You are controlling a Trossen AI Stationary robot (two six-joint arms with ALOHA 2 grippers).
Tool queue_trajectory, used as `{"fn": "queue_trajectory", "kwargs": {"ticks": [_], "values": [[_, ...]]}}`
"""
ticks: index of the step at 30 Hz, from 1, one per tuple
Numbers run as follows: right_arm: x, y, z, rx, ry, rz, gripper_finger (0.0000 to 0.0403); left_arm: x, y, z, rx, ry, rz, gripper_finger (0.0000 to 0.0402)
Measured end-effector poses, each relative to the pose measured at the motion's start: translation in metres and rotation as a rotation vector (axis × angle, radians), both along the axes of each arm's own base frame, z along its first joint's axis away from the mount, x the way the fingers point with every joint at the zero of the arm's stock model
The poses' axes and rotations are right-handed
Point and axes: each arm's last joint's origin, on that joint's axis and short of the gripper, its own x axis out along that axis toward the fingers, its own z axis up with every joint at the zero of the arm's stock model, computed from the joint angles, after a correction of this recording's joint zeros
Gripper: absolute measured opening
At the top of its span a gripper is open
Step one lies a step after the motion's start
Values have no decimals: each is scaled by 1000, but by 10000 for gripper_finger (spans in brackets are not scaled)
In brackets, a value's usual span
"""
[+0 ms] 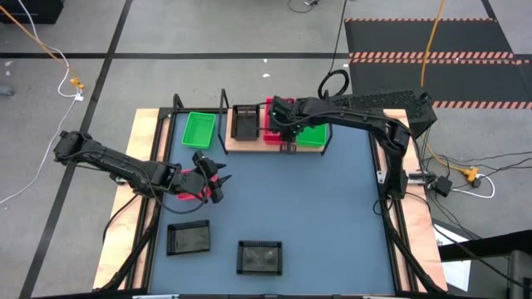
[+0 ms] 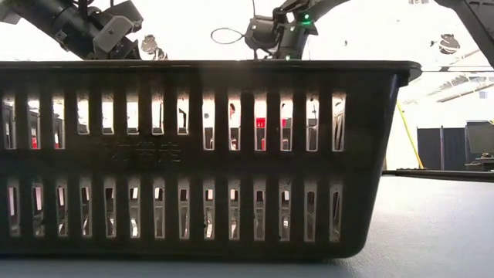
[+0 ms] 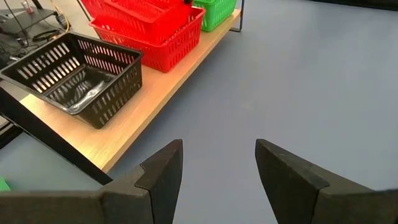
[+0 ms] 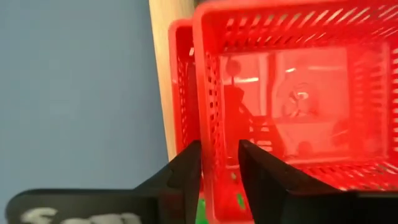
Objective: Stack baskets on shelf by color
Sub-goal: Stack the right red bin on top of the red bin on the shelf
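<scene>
Where right claw (image 4: 219, 163) straddles: red basket (image 4: 298, 93) wall.

There is a row of raised, moulded characters on the side wall of the black basket (image 2: 208, 158) that fills the low view, and they are too faint against the dark plastic to read. No label, brand, number or sign can be made out on the other baskets or the shelf in any view, but some white lettering shows on the right gripper.
</scene>
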Motion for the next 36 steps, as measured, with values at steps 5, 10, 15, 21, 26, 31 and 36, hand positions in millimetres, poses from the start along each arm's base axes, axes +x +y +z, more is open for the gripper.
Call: {"fn": "queue_trajectory", "kwargs": {"ticks": [5, 10, 15, 21, 26, 31, 36], "values": [[-6, 9, 19, 4, -57, 13, 120, 0, 0, 0, -1, 2, 1, 202], [-8, 20, 30, 26, -98, 35, 123, 0, 0, 0, -1, 4, 2, 202], [-10, 28, 39, 19, -121, 46, 123, -1, 0, -1, -6, 4, 4, 202], [-20, 37, 57, -23, -153, 46, 123, -1, 0, -1, -8, 5, 4, 202], [-36, 38, 83, -214, -188, -41, 123, -1, 0, -1, -26, 2, 7, 202], [-26, 28, 70, -187, -355, -30, 123, -1, 0, -1, -40, -4, 14, 202], [-25, 32, 31, -101, -339, 17, 123, -2, 0, -2, -45, 5, 19, 202]]}}
